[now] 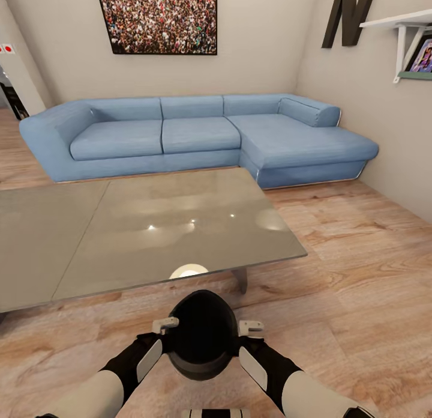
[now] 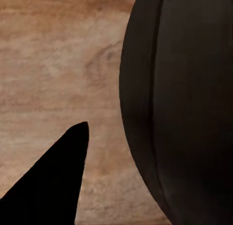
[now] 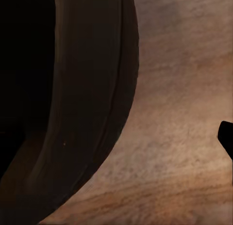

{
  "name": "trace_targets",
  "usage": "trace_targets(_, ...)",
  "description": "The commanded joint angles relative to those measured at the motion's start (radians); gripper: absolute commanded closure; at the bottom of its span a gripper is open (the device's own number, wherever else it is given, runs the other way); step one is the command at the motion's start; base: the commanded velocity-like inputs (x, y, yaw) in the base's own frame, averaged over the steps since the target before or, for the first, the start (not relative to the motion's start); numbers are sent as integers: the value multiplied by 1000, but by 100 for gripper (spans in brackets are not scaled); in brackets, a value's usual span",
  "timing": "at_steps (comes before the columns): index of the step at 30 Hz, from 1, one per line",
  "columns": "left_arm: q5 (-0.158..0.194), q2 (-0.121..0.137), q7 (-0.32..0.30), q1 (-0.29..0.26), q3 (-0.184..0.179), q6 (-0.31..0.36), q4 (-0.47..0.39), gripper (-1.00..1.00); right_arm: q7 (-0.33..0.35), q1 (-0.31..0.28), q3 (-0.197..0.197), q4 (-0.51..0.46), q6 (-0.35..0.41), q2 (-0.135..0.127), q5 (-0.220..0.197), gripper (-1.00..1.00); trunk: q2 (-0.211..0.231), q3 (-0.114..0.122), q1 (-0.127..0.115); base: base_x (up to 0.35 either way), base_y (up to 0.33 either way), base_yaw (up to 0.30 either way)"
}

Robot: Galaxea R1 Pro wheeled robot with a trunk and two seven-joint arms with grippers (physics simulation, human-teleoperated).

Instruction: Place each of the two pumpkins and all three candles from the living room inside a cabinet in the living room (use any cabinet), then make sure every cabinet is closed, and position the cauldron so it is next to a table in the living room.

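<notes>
The black cauldron [image 1: 201, 334] sits low in front of me, just short of the glass table's [image 1: 150, 226] near edge. I cannot tell whether it rests on the wood floor or hangs just above it. My left gripper [image 1: 165, 325] is at its left side and my right gripper [image 1: 251, 328] at its right side. In the left wrist view the cauldron's wall [image 2: 179, 108] bulges close by, and one dark finger [image 2: 58, 181] stands apart from it. In the right wrist view the cauldron [image 3: 87, 99] looms near, and a fingertip [image 3: 226, 137] stays well clear of it. Pumpkins, candles and cabinet are out of view.
A blue corner sofa [image 1: 198, 136] stands behind the table, against the back wall. Open wood floor [image 1: 360, 274] lies to the right, up to the side wall with a white shelf [image 1: 402, 27]. A table leg [image 1: 241, 280] stands just beyond the cauldron.
</notes>
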Motion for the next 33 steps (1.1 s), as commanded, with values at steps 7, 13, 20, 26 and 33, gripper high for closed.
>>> trace_targets(7,10,1,10,0,-8,3,-2,-100,-8,-1,8,-2,4,-1,-8,-100,0,-1,0,0,0,0)
trace_targets(13,10,1,10,0,-8,3,-2,-100,-9,-1,8,-2,4,-1,-8,-100,0,-1,0,0,0,0)
trace_targets(20,16,1,11,0,-9,4,-2,-100,-7,-1,8,-2,4,-1,-8,-100,1,19,-2,0,0,0)
trace_targets(26,18,0,16,-1,-11,6,-2,-100,-10,-1,8,-2,5,-1,-8,-100,2,42,-5,0,0,0)
trace_targets(33,19,1,19,0,-11,7,-2,-100,-10,-1,8,-2,5,-2,-8,-100,4,69,-8,0,0,0)
